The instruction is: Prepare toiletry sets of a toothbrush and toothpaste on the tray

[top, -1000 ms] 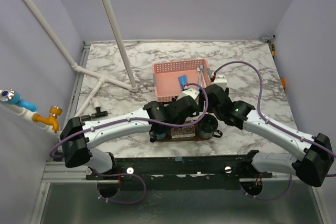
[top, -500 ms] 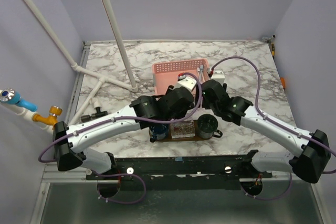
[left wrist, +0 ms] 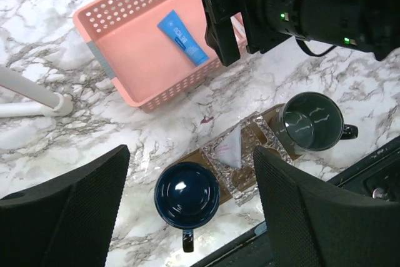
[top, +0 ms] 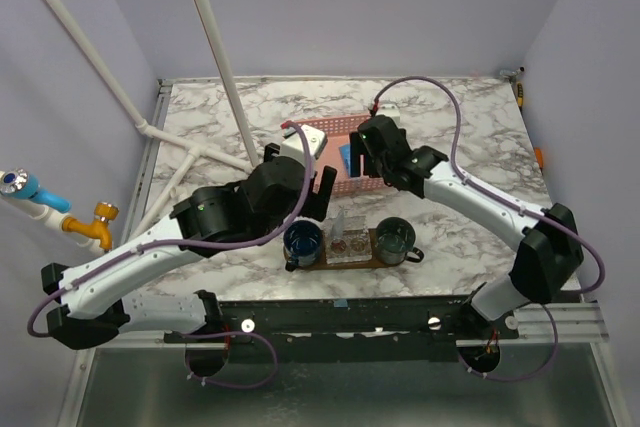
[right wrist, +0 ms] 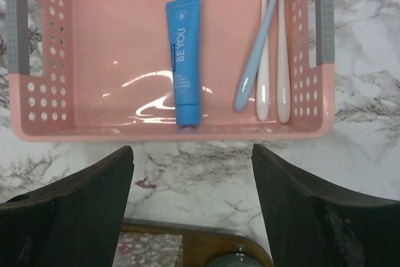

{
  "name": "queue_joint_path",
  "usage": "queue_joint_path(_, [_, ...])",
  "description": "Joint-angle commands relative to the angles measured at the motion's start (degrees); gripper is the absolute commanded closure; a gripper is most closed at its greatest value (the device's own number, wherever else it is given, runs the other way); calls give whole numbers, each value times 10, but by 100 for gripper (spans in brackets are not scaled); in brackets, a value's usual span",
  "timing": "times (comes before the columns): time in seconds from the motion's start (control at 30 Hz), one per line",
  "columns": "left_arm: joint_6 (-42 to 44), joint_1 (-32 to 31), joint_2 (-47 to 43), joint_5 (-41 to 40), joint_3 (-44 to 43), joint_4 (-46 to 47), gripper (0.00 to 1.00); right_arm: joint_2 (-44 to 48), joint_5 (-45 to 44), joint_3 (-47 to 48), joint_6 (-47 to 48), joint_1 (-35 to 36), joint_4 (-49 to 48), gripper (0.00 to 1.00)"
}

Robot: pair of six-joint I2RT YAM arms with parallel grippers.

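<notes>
A blue toothpaste tube (right wrist: pixel 184 60) (left wrist: pixel 182 37) (top: pixel 345 157) lies in the pink basket (right wrist: pixel 169 132) (left wrist: pixel 106 54). Beside it lie a light blue toothbrush (right wrist: pixel 259 42) and two white toothbrushes (right wrist: pixel 283 60). The brown wooden tray (right wrist: pixel 206 242) (left wrist: pixel 208 152) (top: pixel 345 261) sits near the table's front edge. My right gripper (right wrist: pixel 192 154) (top: pixel 362 155) hangs open over the basket's near rim, holding nothing. My left gripper (left wrist: pixel 190 161) (top: pixel 318 187) is high above the tray, open and empty.
On the tray stand a dark blue cup (left wrist: pixel 186 194) (top: pixel 303 240), a grey-green cup (left wrist: pixel 305 122) (top: pixel 395 237), and a clear textured holder (left wrist: pixel 250 170) with a clear pointed piece between them. White pipes (top: pixel 215 57) cross the back left of the marble table.
My left arm has lifted and pulled back to the left from the tray, its jaws opening. My right arm has swung away from the tray up to the basket.
</notes>
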State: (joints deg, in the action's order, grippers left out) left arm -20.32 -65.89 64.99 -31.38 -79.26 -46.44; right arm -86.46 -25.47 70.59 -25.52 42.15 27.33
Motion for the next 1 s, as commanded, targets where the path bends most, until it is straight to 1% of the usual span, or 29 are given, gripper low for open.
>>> queue_joint_path(0.0, [7,10,-52,-29,22,-1,16,-63,53,49,24,-26,-8,21])
queue_joint_path(0.1, [6,12,-86,-34,46,4,10,-108,76,77,28,-39,-7,22])
queue_joint_path(0.17, [10,13,-110,-37,70,14,1,-138,86,98,30,-48,-7,22])
queue_joint_path(0.37, [18,14,-175,-37,117,31,1,-238,104,171,39,-64,12,24])
queue_joint_path(0.53, [35,14,-211,-35,143,35,1,-299,104,216,40,-73,24,24])
queue_joint_path(0.77, [41,14,-230,-33,169,43,1,-359,101,250,42,-80,33,24])
queue_joint_path(0.97, [39,14,-231,-27,180,48,1,-393,105,266,43,-83,38,29])
